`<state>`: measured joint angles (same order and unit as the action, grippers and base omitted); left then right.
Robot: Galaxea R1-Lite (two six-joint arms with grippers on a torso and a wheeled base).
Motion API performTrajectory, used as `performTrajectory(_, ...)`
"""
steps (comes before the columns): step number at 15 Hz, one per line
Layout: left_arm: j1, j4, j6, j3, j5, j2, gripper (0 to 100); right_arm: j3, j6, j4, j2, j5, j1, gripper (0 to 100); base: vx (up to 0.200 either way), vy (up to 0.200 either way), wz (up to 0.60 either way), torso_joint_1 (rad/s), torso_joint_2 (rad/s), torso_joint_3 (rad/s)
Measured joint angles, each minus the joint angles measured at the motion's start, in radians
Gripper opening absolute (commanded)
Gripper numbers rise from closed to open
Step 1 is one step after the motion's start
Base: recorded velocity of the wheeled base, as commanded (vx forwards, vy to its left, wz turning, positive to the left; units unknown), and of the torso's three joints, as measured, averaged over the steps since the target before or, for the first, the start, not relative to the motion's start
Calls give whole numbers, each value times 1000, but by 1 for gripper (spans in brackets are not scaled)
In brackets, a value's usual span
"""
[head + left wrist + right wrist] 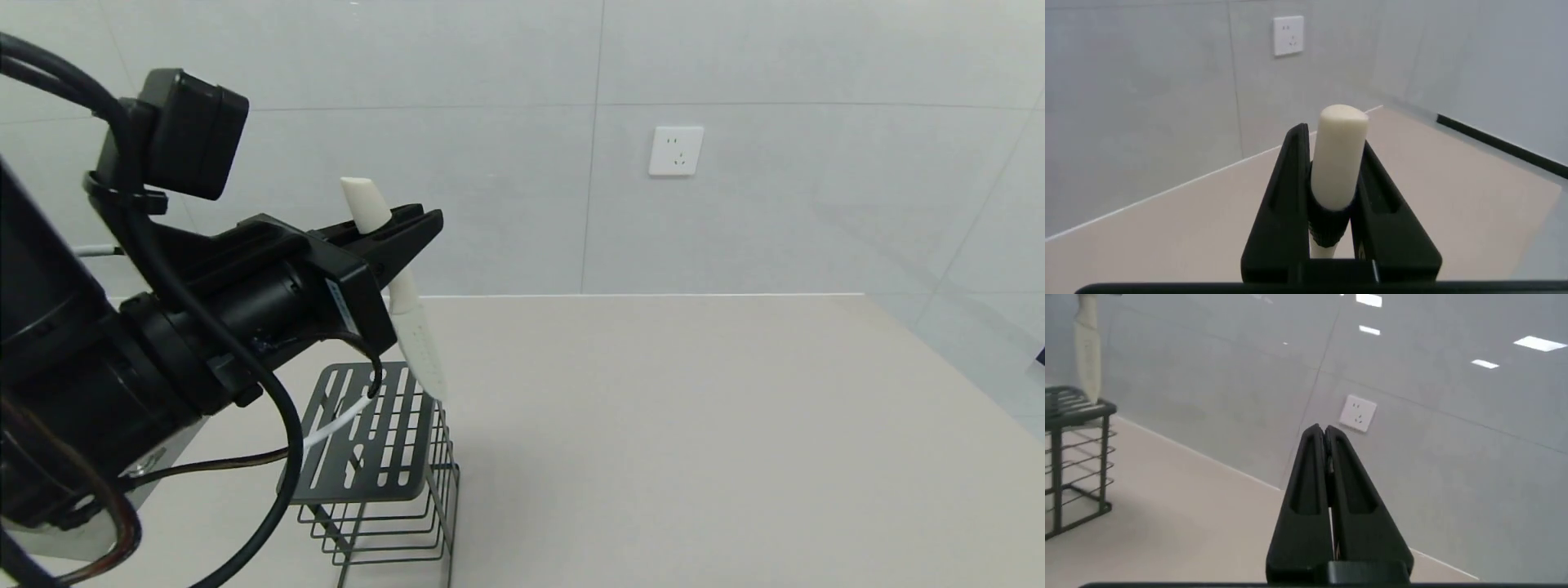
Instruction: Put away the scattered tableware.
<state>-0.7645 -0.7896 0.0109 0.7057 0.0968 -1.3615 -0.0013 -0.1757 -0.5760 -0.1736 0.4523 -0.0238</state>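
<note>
I am holding the white knife over the slotted rack.
My left claw (424, 224) is pinching the knife (418, 336) by its handle, and the blade is hanging down with its tip just above the far corner of the rack (326, 465). I am judging it light, stiff, smooth and probably brittle, so the handle is the safe hold. My right claw (1327, 449) is sitting pressed together, gripping nothing, well apart from the rack.

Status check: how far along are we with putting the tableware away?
Done: the white knife is picked up, clamped in the left gripper. In hand: its blade tip hangs at the slotted top of the rack. Left: lower it into a slot and release. The right gripper is shut and empty.
</note>
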Motion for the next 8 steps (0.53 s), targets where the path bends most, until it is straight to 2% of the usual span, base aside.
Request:
performTrajectory(2,-3,26,8,28,49,5,0,0,-1,68,61,-62,3,0,0,0,0,0,0,0)
performTrajectory(4,-7,28,8,39,105,6,0,1,61,268,119,-242,20,0,0,0,0,0,0,0)
performTrajectory(5,-15,30,9,40,133,6,0,1,94,341,138,-280,22,0,0,0,0,0,0,0)
performTrajectory(7,-52,29,17,44,226,6,0,1,107,498,160,-292,25,0,0,0,0,0,0,0)
performTrajectory(8,-79,29,18,44,262,4,0,1,103,520,166,-295,26,0,0,0,0,0,0,0)
